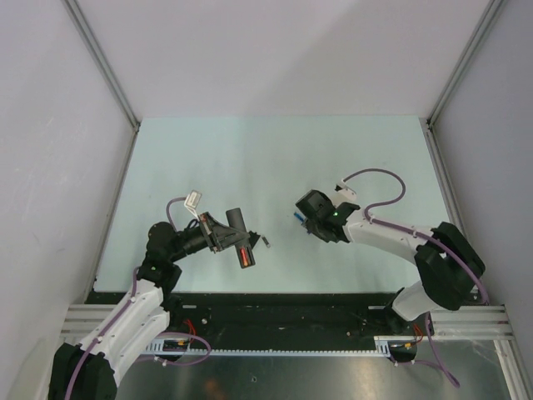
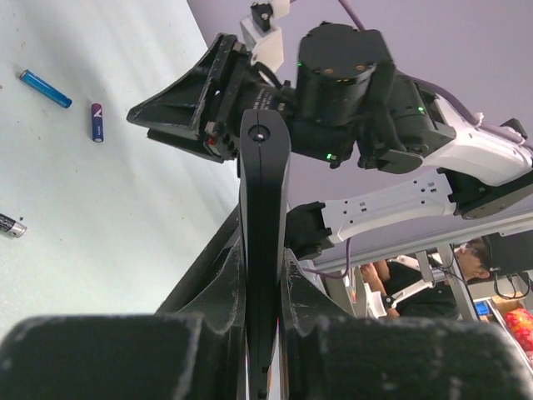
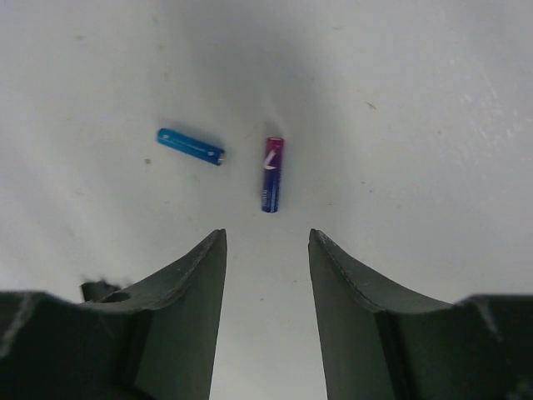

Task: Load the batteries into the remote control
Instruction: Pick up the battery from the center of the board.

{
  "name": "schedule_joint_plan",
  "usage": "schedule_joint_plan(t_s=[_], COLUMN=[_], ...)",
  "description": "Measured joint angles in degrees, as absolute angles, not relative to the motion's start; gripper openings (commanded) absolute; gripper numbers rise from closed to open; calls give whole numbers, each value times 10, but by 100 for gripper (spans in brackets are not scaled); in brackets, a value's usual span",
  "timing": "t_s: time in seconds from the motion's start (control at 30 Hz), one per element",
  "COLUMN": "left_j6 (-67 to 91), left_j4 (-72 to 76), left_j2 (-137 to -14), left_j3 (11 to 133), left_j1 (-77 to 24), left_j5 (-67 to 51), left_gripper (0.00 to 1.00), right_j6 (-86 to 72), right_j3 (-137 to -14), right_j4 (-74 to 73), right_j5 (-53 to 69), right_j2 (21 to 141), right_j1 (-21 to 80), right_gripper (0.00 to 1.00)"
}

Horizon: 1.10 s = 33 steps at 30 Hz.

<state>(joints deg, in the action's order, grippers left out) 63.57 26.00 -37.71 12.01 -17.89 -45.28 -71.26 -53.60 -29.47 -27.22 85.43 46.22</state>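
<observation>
My left gripper [image 1: 229, 237] is shut on the remote control [image 1: 241, 239], a slim black bar held off the table. A red-orange battery [image 1: 244, 256] sits in the bar's near end. In the left wrist view the remote control [image 2: 265, 200] stands edge-on, clamped between the fingers [image 2: 208, 283]. My right gripper [image 3: 266, 237] is open and empty above the table. Just beyond its fingertips lie a purple battery [image 3: 272, 174] with a pink end and a blue battery [image 3: 190, 147]. The left wrist view shows the same blue battery [image 2: 46, 88] and purple battery [image 2: 97, 122].
A dark battery with a pale tip [image 2: 8, 225] lies alone on the pale table [image 1: 250, 158], to the right of the remote [image 1: 266, 243]. Grey walls enclose the table on three sides. The right arm [image 1: 391, 237] reaches in from the right.
</observation>
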Motion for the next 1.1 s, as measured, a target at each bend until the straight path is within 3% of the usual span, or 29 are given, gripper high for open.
schedule_joint_plan(t_s=[1.1], left_j6=[636], left_j4=[260], left_j2=[-377], left_j3=[114], left_j1=[-186], left_j5=[-451], left_gripper=[0], right_j6=[-707], right_j3=[-561], right_j4=[-289], right_j5=[-270], right_j2=[950], right_j1=[469], right_gripper=[44])
